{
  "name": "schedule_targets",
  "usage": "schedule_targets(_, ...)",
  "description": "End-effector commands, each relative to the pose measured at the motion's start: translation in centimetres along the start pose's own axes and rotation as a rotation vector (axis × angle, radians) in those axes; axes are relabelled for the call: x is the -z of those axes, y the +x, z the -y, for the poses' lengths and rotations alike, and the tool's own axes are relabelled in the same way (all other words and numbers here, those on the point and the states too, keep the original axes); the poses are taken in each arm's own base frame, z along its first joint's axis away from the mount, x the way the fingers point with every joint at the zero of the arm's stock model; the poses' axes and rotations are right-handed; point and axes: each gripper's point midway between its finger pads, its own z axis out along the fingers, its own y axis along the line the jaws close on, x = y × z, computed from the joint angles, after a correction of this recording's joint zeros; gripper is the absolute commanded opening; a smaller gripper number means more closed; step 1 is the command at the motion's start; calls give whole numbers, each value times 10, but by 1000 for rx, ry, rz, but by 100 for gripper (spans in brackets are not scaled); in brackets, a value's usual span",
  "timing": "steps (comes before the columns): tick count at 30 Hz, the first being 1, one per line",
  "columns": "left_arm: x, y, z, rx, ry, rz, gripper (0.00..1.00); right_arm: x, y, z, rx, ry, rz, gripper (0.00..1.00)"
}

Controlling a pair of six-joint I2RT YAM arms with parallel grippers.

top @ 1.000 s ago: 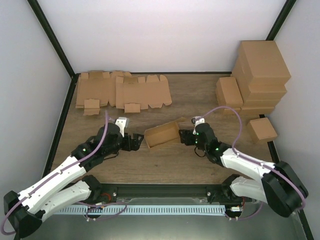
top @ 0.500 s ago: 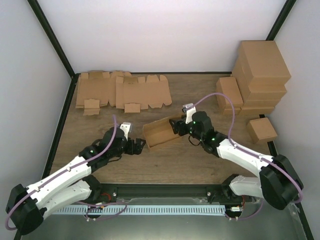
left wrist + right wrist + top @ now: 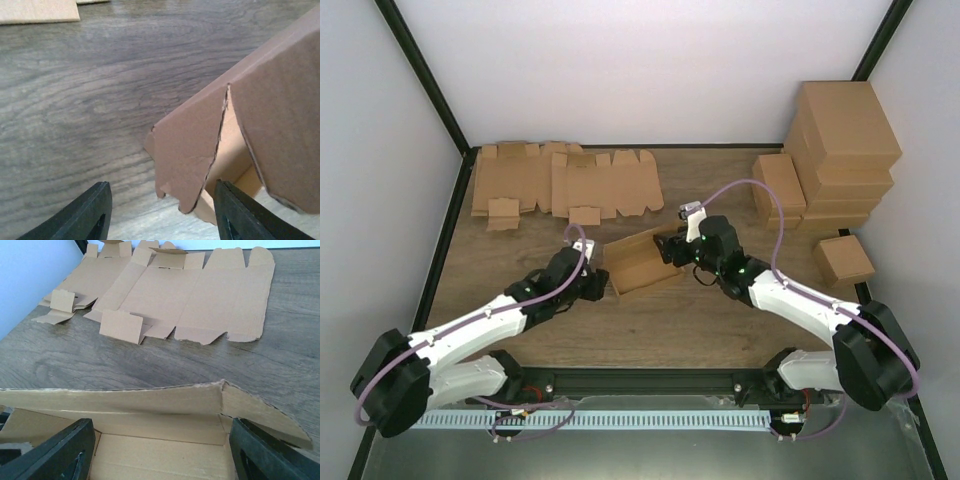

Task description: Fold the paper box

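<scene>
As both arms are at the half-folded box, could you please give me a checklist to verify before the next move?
1. Jaws of the left gripper apart: ok.
2. Pointed end flap of the half-folded brown cardboard paper box lies between the left fingers: ok.
3. Those fingers touching the flap: cannot tell.
4. The right gripper open at the box's other end: ok.
5. Box interior faces up: ok.
6. Flat brown cardboard blanks lie apart from the box: ok.
</scene>
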Motion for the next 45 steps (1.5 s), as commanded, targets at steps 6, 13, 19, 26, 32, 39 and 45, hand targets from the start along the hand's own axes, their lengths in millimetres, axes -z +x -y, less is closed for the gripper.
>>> schedule_targets(6,-2,-40,5,23,-33,119,33,3,-17,-5,31,1,13,77)
schedule_targets(13,-8,-47,4,20,-72,99,4,17,-6,1,20,17,10,80)
schedule_targets(19,-8,-55,8,-66,-46,96,4,31,-3,23,-49,10,24,81)
schedule_targets(26,-12,-51,16,-138,7,55,4,35,-17,51,-75,-57,57,83)
schedule_targets(32,-13,-48,21,-161,29,19,4,11,-25,64,-102,-262,-24,88)
schedule_targets(39,-8,-40,39,-187,144,-27,4,-20,-46,69,-45,-364,-5,91)
schedule_targets(45,4,-29,56,-217,257,-56,4,-33,-48,77,10,-356,25,90)
